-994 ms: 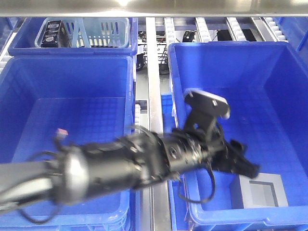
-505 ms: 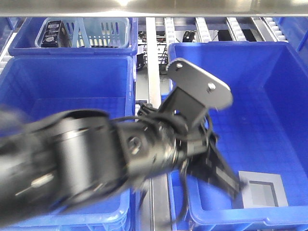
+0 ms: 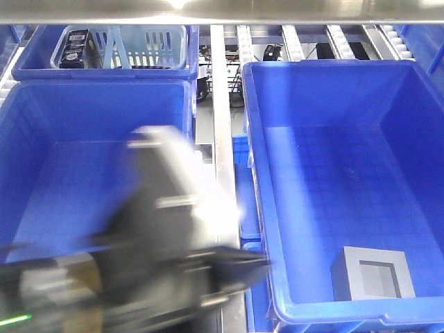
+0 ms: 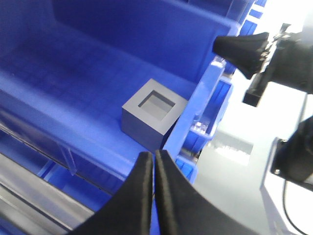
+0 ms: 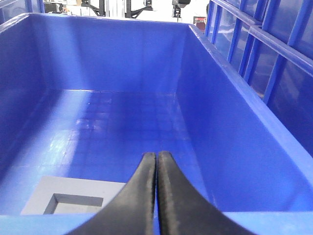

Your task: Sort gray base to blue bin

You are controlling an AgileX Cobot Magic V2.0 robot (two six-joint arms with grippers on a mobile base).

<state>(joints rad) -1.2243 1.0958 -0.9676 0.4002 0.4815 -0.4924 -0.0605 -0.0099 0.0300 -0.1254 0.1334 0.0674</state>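
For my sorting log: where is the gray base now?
In the front view, the gray base lies on the floor of the right blue bin, in its near corner, window up.

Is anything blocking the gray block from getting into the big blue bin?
No. The gray base already sits on the floor of the blue bin, in a near corner. Nothing lies on it, and both hands, left hand and right hand, are shut and empty.

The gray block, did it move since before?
No. The gray base sits in the same near corner of the blue bin as before.
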